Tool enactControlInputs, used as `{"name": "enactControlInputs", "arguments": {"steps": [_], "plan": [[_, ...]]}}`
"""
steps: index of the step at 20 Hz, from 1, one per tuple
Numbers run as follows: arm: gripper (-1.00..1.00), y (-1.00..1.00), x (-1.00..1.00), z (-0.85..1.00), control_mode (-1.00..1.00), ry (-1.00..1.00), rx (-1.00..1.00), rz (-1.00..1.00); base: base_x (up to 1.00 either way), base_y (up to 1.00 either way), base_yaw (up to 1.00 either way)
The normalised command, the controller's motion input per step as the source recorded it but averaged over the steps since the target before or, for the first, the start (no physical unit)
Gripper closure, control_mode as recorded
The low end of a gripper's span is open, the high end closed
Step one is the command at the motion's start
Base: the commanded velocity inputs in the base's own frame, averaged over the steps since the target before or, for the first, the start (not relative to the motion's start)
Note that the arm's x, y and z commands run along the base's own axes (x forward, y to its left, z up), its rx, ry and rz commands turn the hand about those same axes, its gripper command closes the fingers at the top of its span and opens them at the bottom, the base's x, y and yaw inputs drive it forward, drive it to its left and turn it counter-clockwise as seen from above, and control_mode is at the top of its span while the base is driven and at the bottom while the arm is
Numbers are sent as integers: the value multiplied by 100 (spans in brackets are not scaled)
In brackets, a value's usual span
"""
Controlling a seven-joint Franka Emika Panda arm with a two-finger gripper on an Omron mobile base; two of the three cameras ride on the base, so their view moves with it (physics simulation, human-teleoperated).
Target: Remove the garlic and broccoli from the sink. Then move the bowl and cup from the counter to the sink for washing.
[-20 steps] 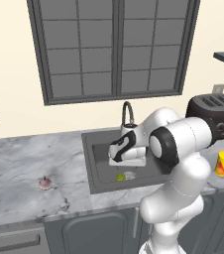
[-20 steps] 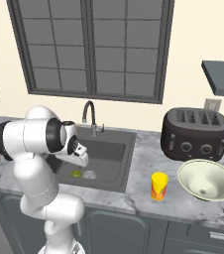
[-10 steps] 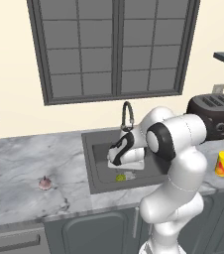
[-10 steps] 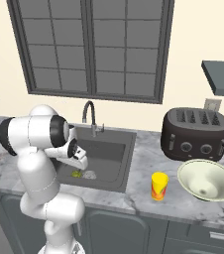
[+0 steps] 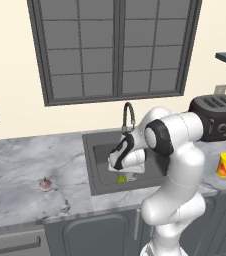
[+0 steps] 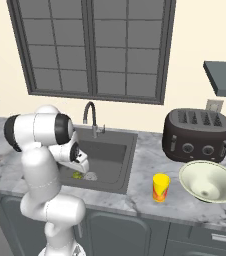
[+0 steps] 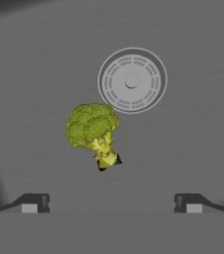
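Marble-veined counter runs beneath a dark-framed window, with the dark grey sink set into it and a curved tap at its back edge. Bent low over the basin, the white arm points its gripper down at the sink floor; the two finger tips stand wide apart and hold nothing. Seen from the hand view, the broccoli lies on the basin floor between and a little beyond the fingertips, nearer the one at the left of that view, its stalk pointing back toward the gripper. Just past it sits the round pale drain disc, its rim meeting the floret's edge. On the counter to the robot's left of the sink, well apart from the basin, rests the small pinkish garlic. On the other side of the sink stands the yellow cup, near the counter's front edge, with the wide pale bowl just beside it and a dark toaster behind both.
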Motion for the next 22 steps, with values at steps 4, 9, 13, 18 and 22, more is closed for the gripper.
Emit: {"name": "enactControlInputs", "arguments": {"steps": [4,9,13,18,22], "plan": [[-100,0,8,-17,-100,0,-2,-1,0,0,0],[-100,0,11,-16,-100,0,-2,-1,0,0,0],[-100,0,13,-18,-100,0,-2,0,0,0,0],[-100,1,12,-17,-100,0,-1,0,0,0,0],[-100,2,13,-16,-100,0,0,0,0,0,0]]}}
